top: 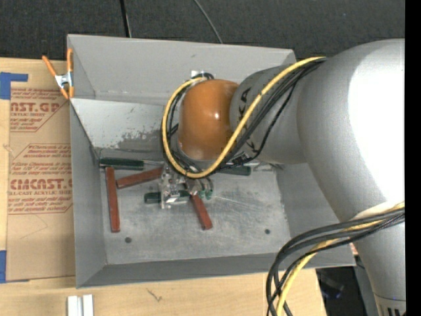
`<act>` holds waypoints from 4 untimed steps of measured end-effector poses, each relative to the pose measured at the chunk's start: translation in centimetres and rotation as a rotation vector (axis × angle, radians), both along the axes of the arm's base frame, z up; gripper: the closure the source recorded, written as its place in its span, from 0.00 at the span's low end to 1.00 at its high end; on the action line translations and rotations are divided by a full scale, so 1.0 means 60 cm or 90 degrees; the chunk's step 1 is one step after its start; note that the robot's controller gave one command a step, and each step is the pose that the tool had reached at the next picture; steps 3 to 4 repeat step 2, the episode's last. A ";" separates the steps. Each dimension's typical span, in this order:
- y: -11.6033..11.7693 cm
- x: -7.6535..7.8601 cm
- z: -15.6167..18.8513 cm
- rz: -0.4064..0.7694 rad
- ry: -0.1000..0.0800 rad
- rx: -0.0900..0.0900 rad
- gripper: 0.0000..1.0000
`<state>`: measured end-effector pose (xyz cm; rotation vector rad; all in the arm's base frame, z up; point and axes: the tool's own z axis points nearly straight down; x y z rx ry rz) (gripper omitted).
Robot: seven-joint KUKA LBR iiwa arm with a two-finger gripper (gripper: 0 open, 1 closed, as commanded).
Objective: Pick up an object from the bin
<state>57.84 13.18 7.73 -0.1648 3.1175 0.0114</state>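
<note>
Seen from above, the gripper [174, 195] is down at the floor of the grey bin [263, 209], near its middle, under the arm's orange wrist cover [204, 124]. Whether it is spread or pressed together cannot be told. Just beside it on the left lies a small dark green piece [152, 198], and a short red-brown stick [202, 212] slants away at its right. A tilted red-brown stick [138, 178] lies up-left of it, and a long red-brown stick [113, 203] lies well apart by the left wall.
</note>
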 end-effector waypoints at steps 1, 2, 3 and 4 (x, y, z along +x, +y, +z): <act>0.000 0.000 0.000 0.000 0.000 0.000 1.00; 0.031 0.021 0.254 -0.034 0.008 -0.003 1.00; 0.031 0.021 0.254 -0.034 0.008 -0.003 1.00; 0.031 0.021 0.254 -0.034 0.008 -0.003 1.00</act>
